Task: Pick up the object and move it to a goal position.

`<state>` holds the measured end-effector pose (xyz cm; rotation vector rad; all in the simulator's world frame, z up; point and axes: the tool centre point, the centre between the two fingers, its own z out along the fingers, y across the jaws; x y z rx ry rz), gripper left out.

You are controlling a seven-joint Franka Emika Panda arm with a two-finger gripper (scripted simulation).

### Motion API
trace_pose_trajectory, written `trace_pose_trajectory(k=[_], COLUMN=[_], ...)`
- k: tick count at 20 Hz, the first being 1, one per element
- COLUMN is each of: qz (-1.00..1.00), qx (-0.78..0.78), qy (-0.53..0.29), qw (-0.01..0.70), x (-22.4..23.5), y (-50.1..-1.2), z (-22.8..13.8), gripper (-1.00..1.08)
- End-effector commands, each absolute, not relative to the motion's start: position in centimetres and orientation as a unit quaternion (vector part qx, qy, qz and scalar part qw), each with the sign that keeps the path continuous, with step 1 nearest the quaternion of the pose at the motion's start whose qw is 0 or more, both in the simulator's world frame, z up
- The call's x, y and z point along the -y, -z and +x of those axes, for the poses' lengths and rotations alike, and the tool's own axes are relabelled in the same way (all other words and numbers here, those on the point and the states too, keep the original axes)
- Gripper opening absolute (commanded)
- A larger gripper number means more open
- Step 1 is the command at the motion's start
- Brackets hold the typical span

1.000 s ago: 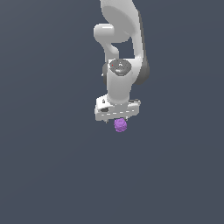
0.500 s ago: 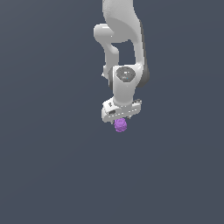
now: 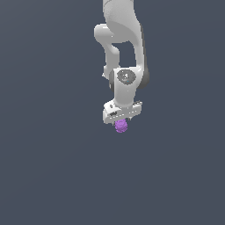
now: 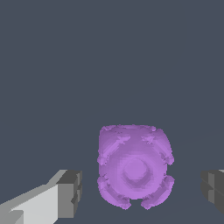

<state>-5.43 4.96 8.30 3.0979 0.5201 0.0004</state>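
The object is a small purple lumpy ball [image 3: 121,126] on the flat grey floor, right under the white arm's hand. My gripper [image 3: 121,120] points straight down over it. In the wrist view the ball [image 4: 134,170] lies between my two fingers. The dark pad of one finger [image 4: 71,192] and that of the other finger [image 4: 213,191] each stand a clear gap away from the ball's sides. My gripper [image 4: 142,192] is open and straddles the ball without touching it.
A plain grey floor [image 3: 52,167] lies all around. The white arm [image 3: 123,39] rises above the hand towards the top of the exterior view. No other objects show.
The hand has come down a little over the ball and turned about its vertical axis. The ball has stayed in place.
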Motion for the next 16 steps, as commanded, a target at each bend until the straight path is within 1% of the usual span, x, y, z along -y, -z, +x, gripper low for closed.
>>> trace_pose_trajectory(k=[1, 7, 12, 13, 16], qz=[0.986, 0.986, 0.986, 0.986, 0.986], qx=[-0.166, -0.167, -0.167, -0.167, -0.167], qy=[0.0, 0.0, 0.0, 0.0, 0.0], qw=[0.0, 0.0, 0.0, 0.0, 0.0], x=[-5.0, -5.0, -5.0, -5.0, -5.0], y=[-7.4, -4.6, -3.9, -3.9, -3.9], z=[-5.5, -5.6, -5.5, -5.5, -5.5], gripper=[1.0, 1.0, 1.0, -1.0, -1.0])
